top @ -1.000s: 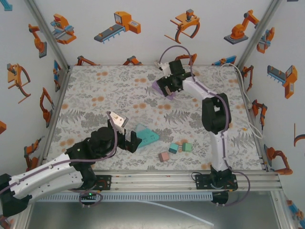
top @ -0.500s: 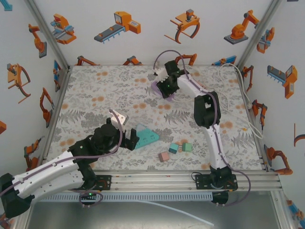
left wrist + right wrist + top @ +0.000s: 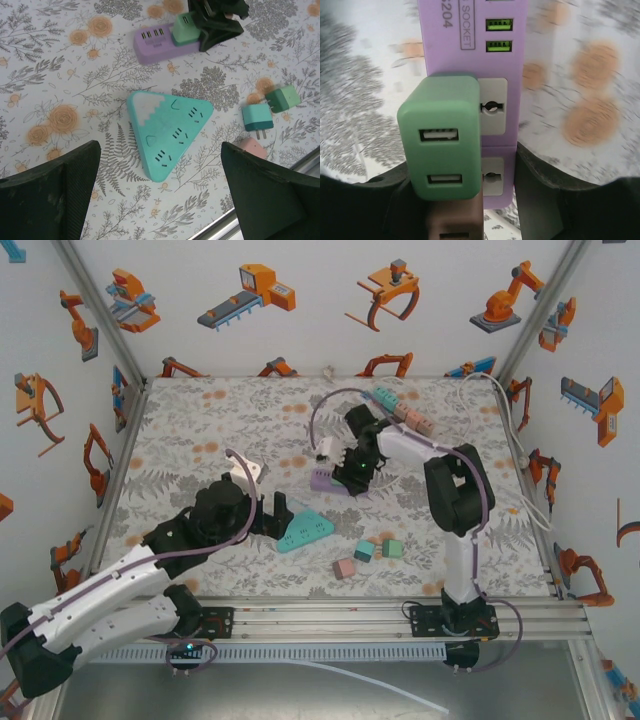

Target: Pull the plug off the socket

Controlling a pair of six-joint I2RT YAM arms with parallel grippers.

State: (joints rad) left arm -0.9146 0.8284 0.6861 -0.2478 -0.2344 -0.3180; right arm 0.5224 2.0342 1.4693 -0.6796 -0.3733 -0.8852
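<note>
Dragged nearer by right pincer (image 3: 470,187): one purple socket (image 3: 470,50), one green plug (image 3: 442,145).

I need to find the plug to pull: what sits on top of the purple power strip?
A green charger is plugged into the purple strip; its prongs are hidden. The right end effector clamps the strip's end.

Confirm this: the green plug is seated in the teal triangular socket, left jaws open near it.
No. The green plug is seated in the purple power strip, as the right wrist view shows; the left jaws are open near the teal triangular socket.
</note>
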